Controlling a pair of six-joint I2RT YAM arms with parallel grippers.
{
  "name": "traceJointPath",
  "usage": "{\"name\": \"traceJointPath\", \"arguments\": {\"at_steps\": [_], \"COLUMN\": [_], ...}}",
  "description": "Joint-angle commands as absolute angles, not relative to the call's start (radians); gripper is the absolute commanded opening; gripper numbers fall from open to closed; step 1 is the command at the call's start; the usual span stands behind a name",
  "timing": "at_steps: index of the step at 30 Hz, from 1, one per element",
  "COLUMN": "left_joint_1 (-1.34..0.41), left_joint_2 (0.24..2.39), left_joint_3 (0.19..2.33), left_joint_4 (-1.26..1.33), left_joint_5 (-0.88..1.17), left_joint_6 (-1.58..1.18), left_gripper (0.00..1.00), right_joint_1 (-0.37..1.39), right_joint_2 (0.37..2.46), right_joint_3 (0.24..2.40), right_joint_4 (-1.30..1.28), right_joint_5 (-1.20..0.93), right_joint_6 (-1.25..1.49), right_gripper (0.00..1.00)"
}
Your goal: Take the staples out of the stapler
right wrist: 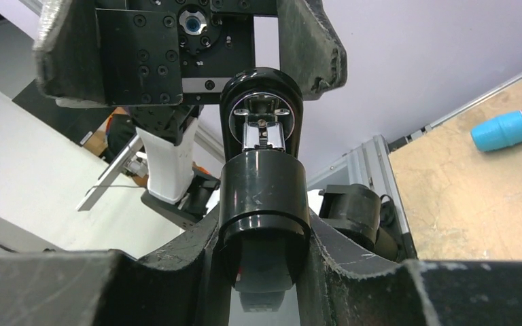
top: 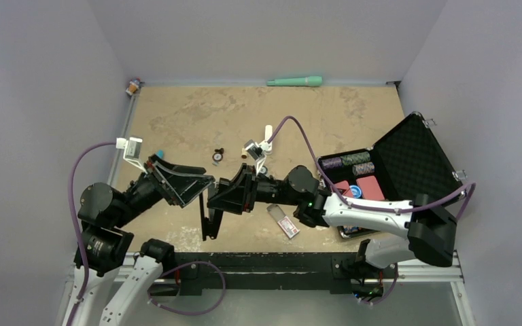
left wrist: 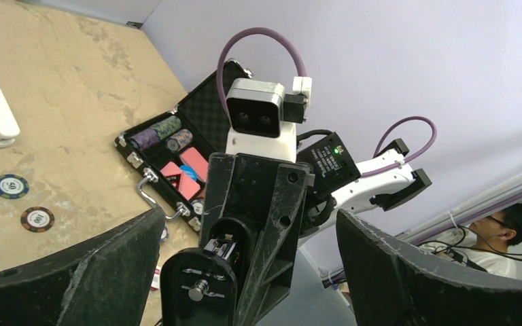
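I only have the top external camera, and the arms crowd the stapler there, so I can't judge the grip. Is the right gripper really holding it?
Observer: Yes. The right wrist view shows the right gripper shut on the stapler, its black body clamped between both fingers.
Operator: And the left gripper?
Observer: In the left wrist view the left gripper stands wide open, a finger on each side of the stapler, gaps showing.
Operator: Any metal exposed?
Observer: Yes, silvery metal shows in the stapler's end that faces the left gripper.
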State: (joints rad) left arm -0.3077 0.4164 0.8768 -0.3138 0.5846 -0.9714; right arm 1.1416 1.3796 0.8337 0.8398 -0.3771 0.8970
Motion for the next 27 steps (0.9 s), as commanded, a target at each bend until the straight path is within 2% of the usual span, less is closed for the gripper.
{"name": "traceJointPath", "arguments": {"at_steps": [1, 8, 15, 20, 27], "left_joint_1": [-0.302, -0.302, -0.302, -0.302, -0.302], "left_joint_2": [0.415, 0.376, 0.359, 0.365, 0.384], "left_joint_3": [0.929, 0.918, 0.819, 0.813, 0.808], "left_joint_4": [-0.38, -0.456, -0.241, -0.187, -0.145], "left_joint_5": [0.557, 0.547, 0.724, 0.783, 0.811], "left_joint_6": [-0.895, -0.809, -0.877, -0.885, -0.897], "left_gripper": [1.0, 0.99, 0.99, 0.98, 0.86], "right_joint_1": [1.139, 1.138, 1.138, 1.139, 1.139], "right_joint_2": [1.289, 1.207, 1.196, 1.204, 1.236], "right_joint_3": [0.828, 0.805, 0.824, 0.841, 0.859], "right_joint_4": [0.897, 0.868, 0.865, 0.867, 0.888], "right_joint_5": [-0.311, -0.269, -0.277, -0.288, -0.309], "right_joint_6": [0.891, 0.894, 0.899, 0.906, 0.922], "right_gripper": [0.0, 0.0, 0.0, 0.0, 0.0]}}
